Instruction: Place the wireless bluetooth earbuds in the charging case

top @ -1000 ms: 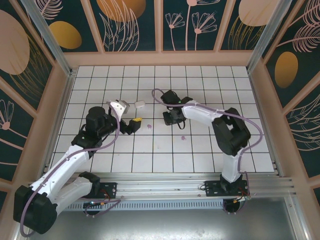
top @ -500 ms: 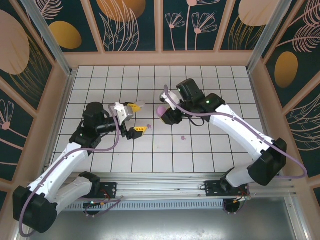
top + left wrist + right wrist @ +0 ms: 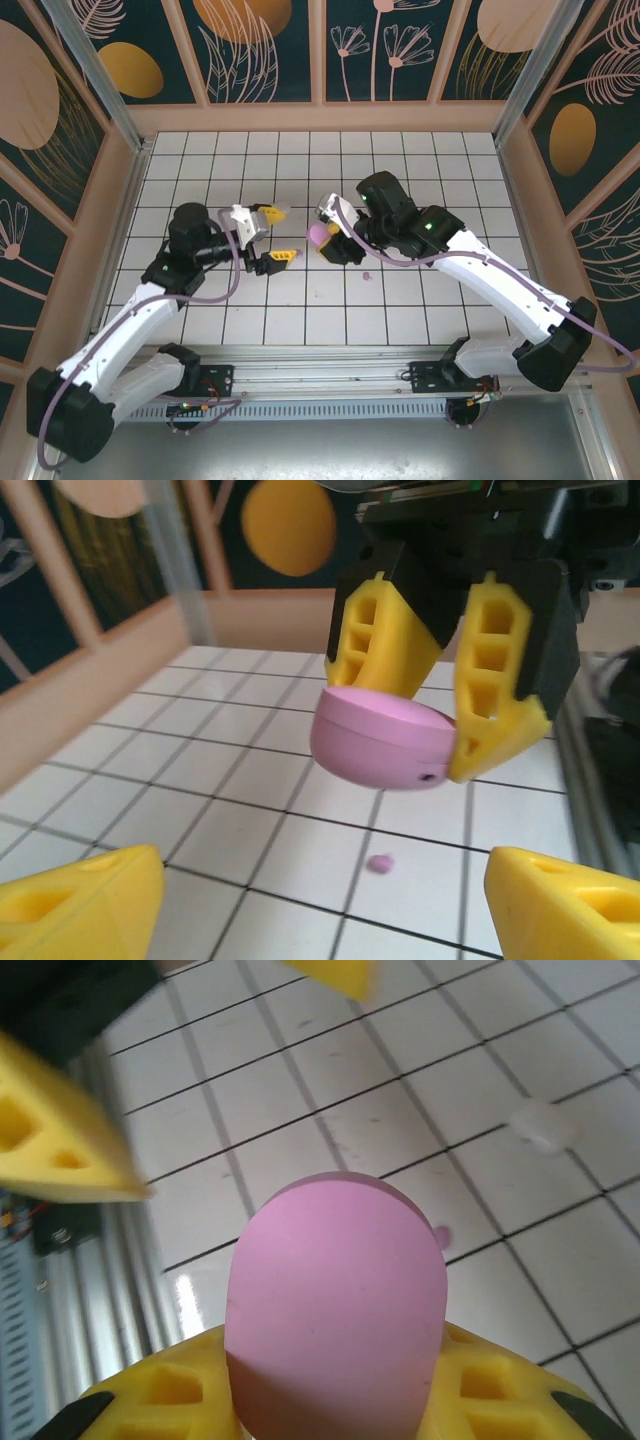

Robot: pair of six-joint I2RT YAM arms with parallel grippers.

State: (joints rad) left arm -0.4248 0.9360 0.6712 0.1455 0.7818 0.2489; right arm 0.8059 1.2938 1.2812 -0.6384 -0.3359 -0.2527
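The right gripper sits at about the centre in the overhead view, clamped on the purple charging case and holding it clear of the tiled table. In the left wrist view the case hangs in mid-frame, pinched across its rounded sides by two yellow fingers. Its lid looks closed, so the shell will have to be opened before anything goes in.

The left gripper faces it from the left. Its claw is spread wide with nothing between the tips, which sit at the two bottom corners of its own camera view.

One purple earbud lies loose on a white tile just below the held case, and lower right of it in the overhead view. A pale blob toward the right of the right wrist view may be a white case, though it is too blurred to be sure.

The earbud is likely very light, hard, smooth and rounded. It will probably skid on the glossy tile or squirt out of a pinch that lands off-centre. The safest hold is a gentle one across its thickest part, with the fingers coming straight down on either side.

The case is a stiff, slick shell with curved flanks. It could twist in the right gripper's hold if pushed from one side, so any press on it should go along the line of the grip.
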